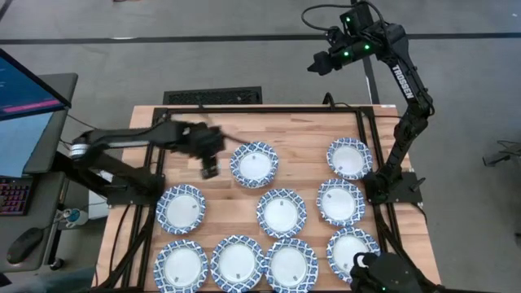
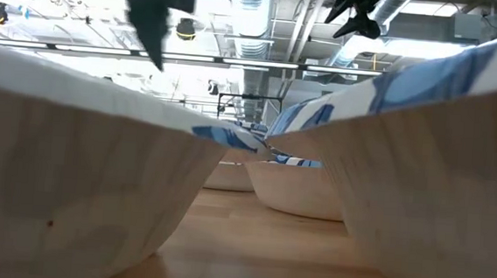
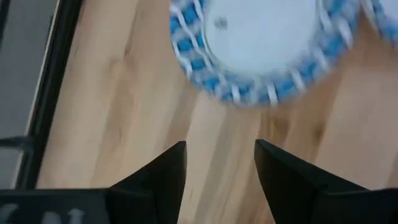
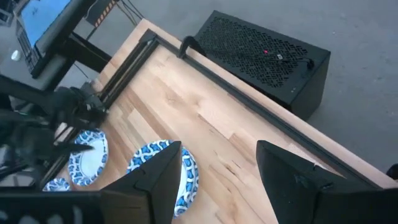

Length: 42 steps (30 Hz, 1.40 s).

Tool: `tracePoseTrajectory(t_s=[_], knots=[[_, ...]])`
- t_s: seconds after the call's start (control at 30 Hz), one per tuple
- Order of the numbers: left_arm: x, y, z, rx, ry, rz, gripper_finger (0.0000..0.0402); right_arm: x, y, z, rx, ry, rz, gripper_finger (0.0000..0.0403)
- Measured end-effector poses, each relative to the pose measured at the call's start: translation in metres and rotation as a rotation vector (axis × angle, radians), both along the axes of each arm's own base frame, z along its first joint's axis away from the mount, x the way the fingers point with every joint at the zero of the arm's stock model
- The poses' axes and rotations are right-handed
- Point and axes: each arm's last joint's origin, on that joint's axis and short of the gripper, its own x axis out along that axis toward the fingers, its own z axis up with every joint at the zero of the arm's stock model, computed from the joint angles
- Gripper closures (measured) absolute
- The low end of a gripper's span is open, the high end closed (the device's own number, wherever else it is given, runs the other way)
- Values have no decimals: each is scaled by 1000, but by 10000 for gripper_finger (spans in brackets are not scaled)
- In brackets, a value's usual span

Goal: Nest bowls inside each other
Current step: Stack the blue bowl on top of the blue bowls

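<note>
Several blue-rimmed white bowls stand singly on their bases on the wooden table (image 1: 309,130). One bowl (image 1: 254,163) is at the far middle and another (image 1: 349,157) at the far right. The rest fill two rows toward the near edge, such as a bowl (image 1: 282,213) in the middle. My left gripper (image 1: 208,169) hovers open just left of the far middle bowl (image 3: 261,43), with bare wood between its fingers (image 3: 168,171). My right gripper (image 1: 319,63) hangs open high beyond the table's far edge, holding nothing (image 4: 217,168).
A black frame rail (image 1: 260,110) runs along the table's far edge and down both sides. A black perforated box (image 1: 213,96) sits behind the far edge, and a monitor (image 1: 24,106) stands at the left. Bare wood (image 1: 301,150) lies between the far bowls.
</note>
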Motion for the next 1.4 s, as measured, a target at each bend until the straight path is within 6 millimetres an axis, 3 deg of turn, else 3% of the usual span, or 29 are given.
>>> tracePoseTrajectory(t_s=[0.13,0.23,0.33,0.53,0.83,1.1,1.27,1.4], knots=[[-45,-24,-1,-19,-50,30,221,1,-1,1,-16,-11,2,173],[-71,-33,-11,-67,-114,171,221,2,-2,2,-26,-20,2,173],[-90,-38,-33,-153,-132,360,221,4,0,2,-29,-22,9,173],[-106,-53,-71,-172,26,239,221,10,4,3,-21,-38,17,173],[-104,-50,-98,-86,163,142,221,25,19,3,-13,-38,76,173],[-76,-49,-128,-74,321,118,221,44,39,4,-22,-40,155,173],[-67,-43,-146,-222,420,355,221,51,48,3,-35,-22,174,173],[-50,-44,-133,-267,345,488,221,52,48,3,-45,-13,171,173]])
